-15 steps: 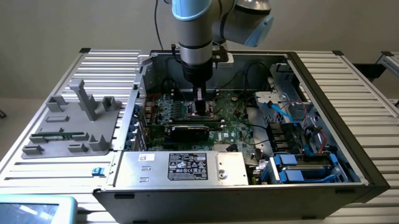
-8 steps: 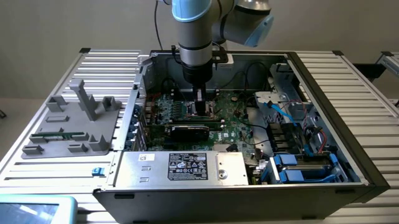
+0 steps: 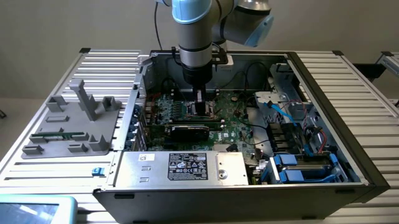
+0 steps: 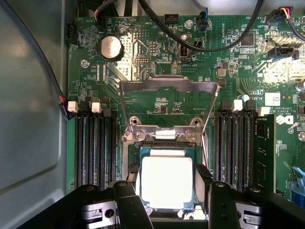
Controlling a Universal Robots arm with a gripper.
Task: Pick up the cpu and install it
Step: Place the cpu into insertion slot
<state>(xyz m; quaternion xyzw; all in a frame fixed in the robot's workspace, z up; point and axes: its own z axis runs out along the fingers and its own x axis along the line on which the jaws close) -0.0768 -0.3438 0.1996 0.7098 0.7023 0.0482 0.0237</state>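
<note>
A slatted surface (image 3: 349, 93) was seen carrying an open case (image 3: 187, 170), with a grey tray (image 3: 68, 126) set at the exterior view's left and a green stick (image 3: 59, 136) laid in it. The arm (image 3: 196, 42) was held upright over the case, its pincer (image 3: 201, 105) lowered to the board (image 3: 237, 123).

In the wrist view the board (image 4: 143, 47) was shown with memory slots (image 4: 95, 148) to either side of the socket (image 4: 164, 136), whose metal frame (image 4: 167, 86) was swung up and open.

The cpu (image 4: 167, 179) was found directly between the fingers (image 4: 209, 200) of the pincer (image 4: 167, 191), straight over the socket, its edges squared with the socket's edges. As a square chip it offered no long axis. Whether it was already seated or held just above the contacts could not be told.

The pincer was spread wide, yet judged to be pinching the cpu by two opposite edges, one finger laid against each side. Nothing else was touched by it.
</note>
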